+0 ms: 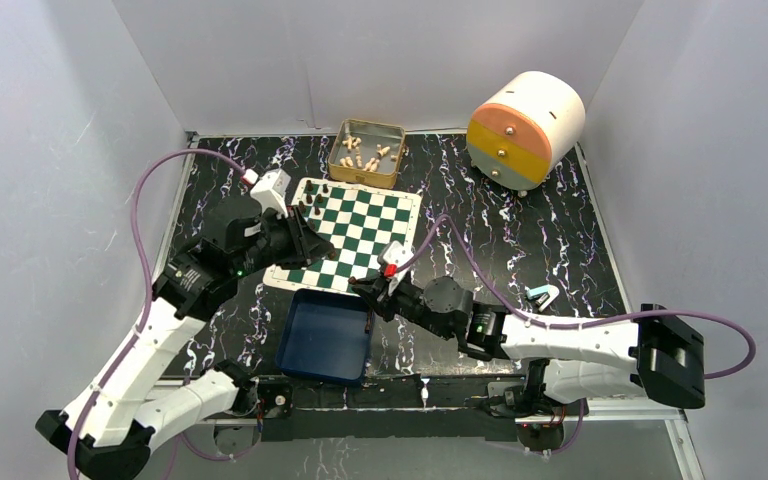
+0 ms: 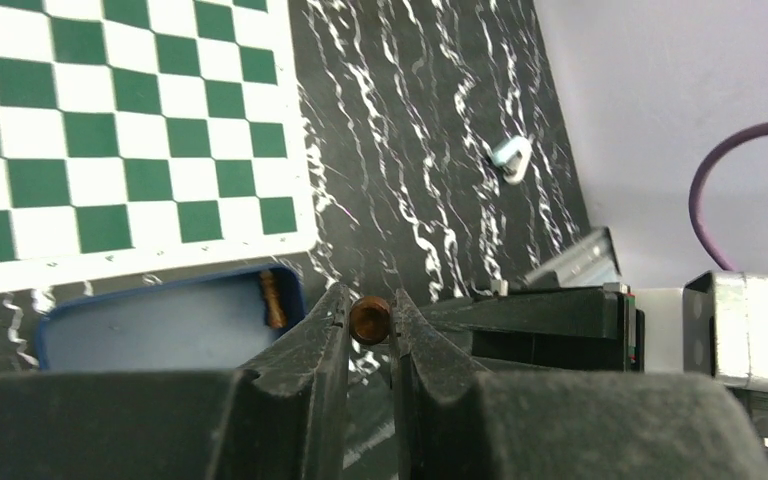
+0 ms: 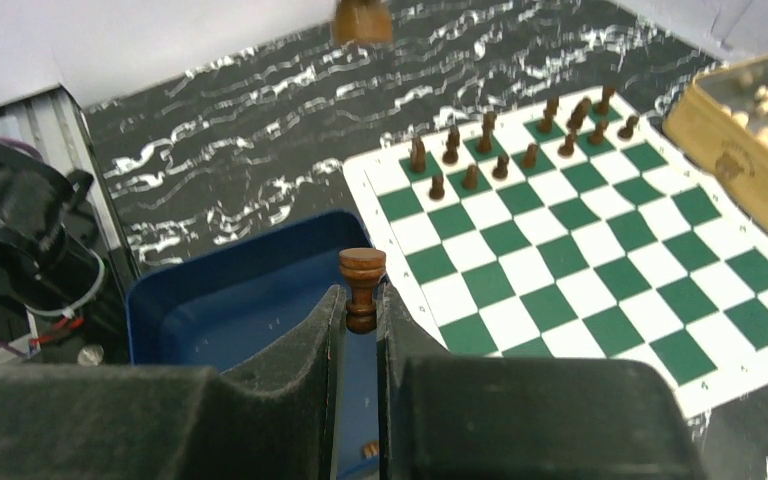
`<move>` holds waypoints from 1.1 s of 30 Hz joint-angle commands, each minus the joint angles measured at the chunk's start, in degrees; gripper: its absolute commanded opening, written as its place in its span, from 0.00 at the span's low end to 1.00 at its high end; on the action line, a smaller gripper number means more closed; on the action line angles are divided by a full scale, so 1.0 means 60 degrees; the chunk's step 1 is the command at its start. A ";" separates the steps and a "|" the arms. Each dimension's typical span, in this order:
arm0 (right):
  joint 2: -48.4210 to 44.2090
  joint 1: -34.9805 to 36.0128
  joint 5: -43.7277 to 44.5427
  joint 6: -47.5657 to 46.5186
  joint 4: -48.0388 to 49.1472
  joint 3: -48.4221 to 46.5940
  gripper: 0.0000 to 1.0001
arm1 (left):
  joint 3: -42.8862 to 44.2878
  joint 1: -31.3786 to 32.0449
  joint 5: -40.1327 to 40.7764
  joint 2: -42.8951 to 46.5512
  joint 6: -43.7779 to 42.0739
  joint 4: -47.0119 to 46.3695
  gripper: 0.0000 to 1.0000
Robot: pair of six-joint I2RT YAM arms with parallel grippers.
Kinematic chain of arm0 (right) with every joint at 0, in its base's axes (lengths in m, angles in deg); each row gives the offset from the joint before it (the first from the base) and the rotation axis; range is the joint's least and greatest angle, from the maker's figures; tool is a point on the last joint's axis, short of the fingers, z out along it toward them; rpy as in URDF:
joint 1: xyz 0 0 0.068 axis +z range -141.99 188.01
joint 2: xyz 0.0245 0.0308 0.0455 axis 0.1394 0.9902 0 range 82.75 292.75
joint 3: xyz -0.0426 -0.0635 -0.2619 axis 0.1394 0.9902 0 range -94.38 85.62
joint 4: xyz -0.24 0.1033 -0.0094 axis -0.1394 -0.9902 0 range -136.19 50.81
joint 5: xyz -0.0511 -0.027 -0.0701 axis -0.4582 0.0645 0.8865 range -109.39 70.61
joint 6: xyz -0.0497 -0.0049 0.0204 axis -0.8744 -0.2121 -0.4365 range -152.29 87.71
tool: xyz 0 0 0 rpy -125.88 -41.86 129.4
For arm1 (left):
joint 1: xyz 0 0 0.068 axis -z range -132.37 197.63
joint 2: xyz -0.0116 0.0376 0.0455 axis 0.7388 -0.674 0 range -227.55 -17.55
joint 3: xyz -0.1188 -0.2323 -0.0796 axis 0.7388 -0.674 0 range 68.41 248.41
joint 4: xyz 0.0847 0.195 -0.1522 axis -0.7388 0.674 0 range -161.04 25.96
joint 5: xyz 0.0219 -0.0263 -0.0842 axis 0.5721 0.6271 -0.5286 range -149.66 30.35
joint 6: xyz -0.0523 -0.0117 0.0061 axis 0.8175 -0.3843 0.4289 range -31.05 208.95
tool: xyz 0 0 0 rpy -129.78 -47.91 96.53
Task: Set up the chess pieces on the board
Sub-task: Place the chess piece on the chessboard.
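Lying flat at the centre of the top view, the board [image 1: 365, 222] rests on a black marbled table [image 1: 560, 220] with white walls [image 1: 60, 120] on three sides. Open table runs to the right of the board and along its left edge. The blue tray [image 1: 320, 340] sits just below the board's lower edge, and the gold tin [image 1: 368, 152] just above its upper edge.

The left gripper [image 2: 370, 322] is pinched narrow on a chess piece [image 2: 370, 316], seen end-on with its long axis pointing toward the lens. The right gripper [image 3: 361, 305] clamps a round-headed piece [image 3: 362, 280] upright, over the tray beside the board's edge. Other dark chess pieces [image 3: 500, 140] stand upright in rows at the upper middle of the right wrist view.
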 commanded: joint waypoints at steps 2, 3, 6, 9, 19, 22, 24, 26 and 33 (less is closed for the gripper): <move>-0.0546 0.0024 0.0475 0.0365 0.0252 0.0257 0.10 | -0.0803 0.0024 0.2194 0.0622 -0.1045 -0.1316 0.00; -0.0619 0.0023 0.0478 0.0373 0.0239 0.0290 0.10 | -0.1027 0.0024 0.2396 0.0652 -0.1298 -0.1641 0.00; -0.0831 0.0026 0.0439 0.0327 0.0033 0.0267 0.11 | -0.1655 0.0024 0.3285 0.0662 -0.2277 -0.2449 0.00; -0.1157 0.0026 0.0361 0.0368 -0.0215 0.0269 0.11 | -0.2030 0.0024 0.5013 0.0521 -0.2525 -0.2820 0.00; -0.2083 0.0026 0.0419 0.0565 -0.0286 0.0632 0.11 | -0.3255 -0.0341 0.7940 -0.0367 -0.1638 -0.3447 0.00; -0.2246 0.0024 0.0475 0.0565 -0.0288 0.0680 0.11 | -0.3723 -0.1052 0.7431 -0.0545 -0.0857 -0.3733 0.00; -0.2268 0.0025 0.0478 0.0565 -0.0281 0.0695 0.11 | -0.3999 -0.1714 0.6862 -0.0760 -0.0603 -0.4003 0.00; -0.2250 0.0014 0.0460 0.0565 -0.0271 0.0706 0.11 | -0.4199 -0.2126 0.6751 -0.1016 -0.0246 -0.4040 0.00; -0.2109 0.0026 0.0399 0.0579 -0.0338 0.0586 0.11 | -0.4797 -0.2450 0.6814 -0.1414 0.0609 -0.4290 0.00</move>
